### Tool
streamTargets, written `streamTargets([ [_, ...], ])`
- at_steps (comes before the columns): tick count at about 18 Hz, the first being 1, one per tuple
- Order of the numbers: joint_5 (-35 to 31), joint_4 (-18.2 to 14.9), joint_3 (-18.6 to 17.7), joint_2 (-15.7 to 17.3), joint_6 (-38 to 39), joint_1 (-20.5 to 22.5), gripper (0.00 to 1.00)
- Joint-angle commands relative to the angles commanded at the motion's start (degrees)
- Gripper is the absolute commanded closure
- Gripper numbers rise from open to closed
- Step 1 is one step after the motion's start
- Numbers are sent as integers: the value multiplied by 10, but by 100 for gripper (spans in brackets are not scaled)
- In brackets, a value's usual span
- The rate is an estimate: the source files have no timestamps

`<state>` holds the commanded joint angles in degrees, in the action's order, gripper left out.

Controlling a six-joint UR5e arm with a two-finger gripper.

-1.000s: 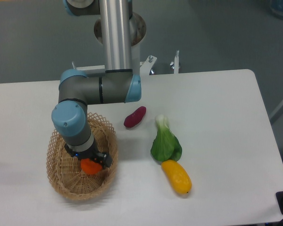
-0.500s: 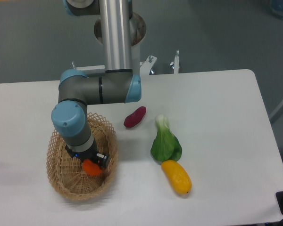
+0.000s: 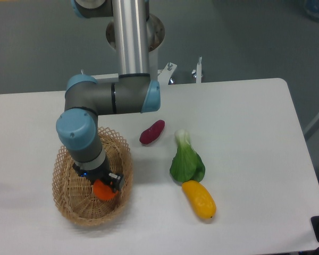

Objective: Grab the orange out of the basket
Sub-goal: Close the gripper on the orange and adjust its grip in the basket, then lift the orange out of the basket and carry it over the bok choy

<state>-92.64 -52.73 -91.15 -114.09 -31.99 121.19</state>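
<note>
The gripper (image 3: 103, 186) is at the small, smooth, bright orange (image 3: 102, 190) over the tan wicker basket (image 3: 74, 204)

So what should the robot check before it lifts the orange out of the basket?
1. Pincer is at the orange: ok, the orange shows right under it.
2. Pincer really squeezing the orange: cannot tell, the fingers are mostly hidden by the wrist.
3. Orange is over the basket, inside its rim: ok.
4. Nothing else in the basket to bump: ok for the part in view; the arm hides some.
5. Other food is out of the way: ok, the purple sweet potato, the bok choy and the yellow fruit lie on the table, apart from the basket.
</note>
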Motion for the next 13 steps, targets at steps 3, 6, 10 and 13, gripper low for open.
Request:
streamTargets([
  [3, 17, -43, 21, 18, -41, 29, 33],
  [6, 48, -104, 67, 29, -96, 75, 33],
  [10, 57, -139, 91, 46, -187, 122, 33],
  [13, 75, -151, 90, 58, -244, 164, 33],
])
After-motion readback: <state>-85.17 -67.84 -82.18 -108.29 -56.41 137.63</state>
